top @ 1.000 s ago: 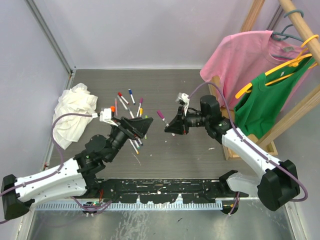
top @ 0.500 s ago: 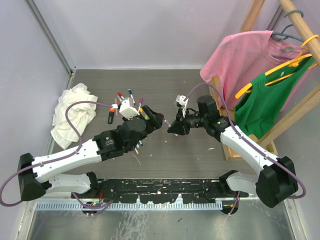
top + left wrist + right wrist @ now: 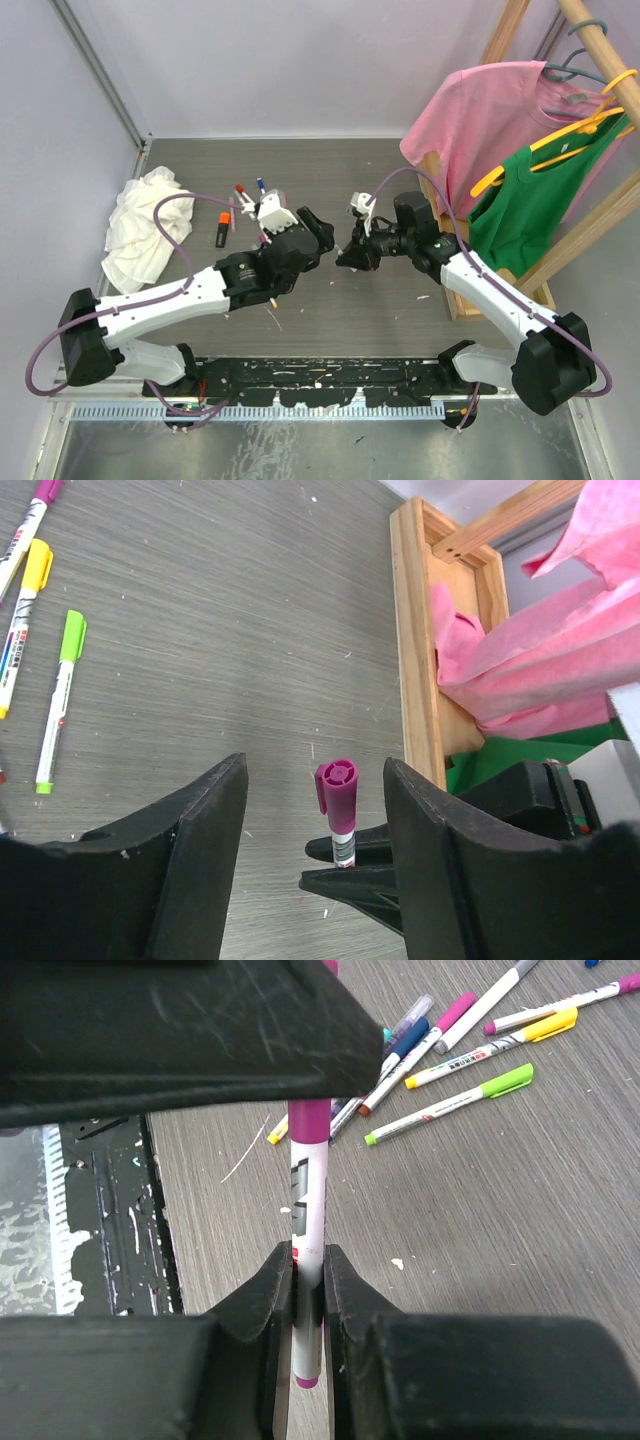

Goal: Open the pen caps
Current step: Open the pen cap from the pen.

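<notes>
My right gripper (image 3: 308, 1295) is shut on the lower barrel of a white pen (image 3: 306, 1210) and holds it up off the table. The pen's magenta cap (image 3: 340, 790) points at my left gripper (image 3: 315, 780). That gripper is open, one finger on each side of the cap with a gap on both sides. In the top view the two grippers meet mid-table, the left one (image 3: 320, 236) facing the right one (image 3: 346, 256). More capped pens lie on the table: a green cap (image 3: 72, 635), a yellow cap (image 3: 38, 565), and red and blue caps (image 3: 250, 188).
A white rag (image 3: 145, 235) lies at the left edge, an orange-and-black marker (image 3: 223, 231) beside it. A wooden rack (image 3: 415, 650) with a pink shirt (image 3: 480, 110) and a green shirt (image 3: 530, 205) stands at the right. Several pens (image 3: 470, 1055) lie scattered behind the grippers.
My left arm has swung right to the held pen, and its jaws have narrowed around the magenta cap. The right gripper has hardly moved and keeps its grip.
</notes>
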Controlling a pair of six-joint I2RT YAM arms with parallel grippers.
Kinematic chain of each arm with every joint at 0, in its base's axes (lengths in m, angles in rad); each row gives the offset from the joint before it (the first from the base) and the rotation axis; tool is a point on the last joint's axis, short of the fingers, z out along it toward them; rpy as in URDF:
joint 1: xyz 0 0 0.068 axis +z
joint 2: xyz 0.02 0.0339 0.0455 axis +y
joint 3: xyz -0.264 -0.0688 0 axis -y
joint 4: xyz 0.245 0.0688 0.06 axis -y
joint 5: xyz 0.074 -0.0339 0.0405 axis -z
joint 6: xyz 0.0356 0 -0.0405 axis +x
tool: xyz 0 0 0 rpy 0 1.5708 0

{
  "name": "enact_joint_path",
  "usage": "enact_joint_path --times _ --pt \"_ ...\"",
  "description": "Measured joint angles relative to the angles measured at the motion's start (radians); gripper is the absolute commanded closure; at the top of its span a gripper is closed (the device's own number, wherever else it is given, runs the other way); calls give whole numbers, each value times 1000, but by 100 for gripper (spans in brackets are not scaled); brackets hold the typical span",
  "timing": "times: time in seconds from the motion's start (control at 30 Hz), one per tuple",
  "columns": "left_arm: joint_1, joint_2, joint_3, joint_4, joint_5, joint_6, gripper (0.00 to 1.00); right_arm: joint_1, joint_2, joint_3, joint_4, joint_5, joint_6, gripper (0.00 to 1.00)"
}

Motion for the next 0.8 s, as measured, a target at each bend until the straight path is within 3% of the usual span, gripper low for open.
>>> enact_joint_path --times 0.17,0.4,0.57,0.8 --pt "0 19 0 10 8 -4 58 3 0 0 -3 5 -16 98" --pt "0 19 -3 42 27 -6 85 8 0 0 -15 -1 -39 95" --pt "16 10 -50 99 53 -8 95 4 0 0 -36 2 -48 86" --pt "54 -73 -211 304 153 11 97 6 4 0 -43 -69 -34 61"
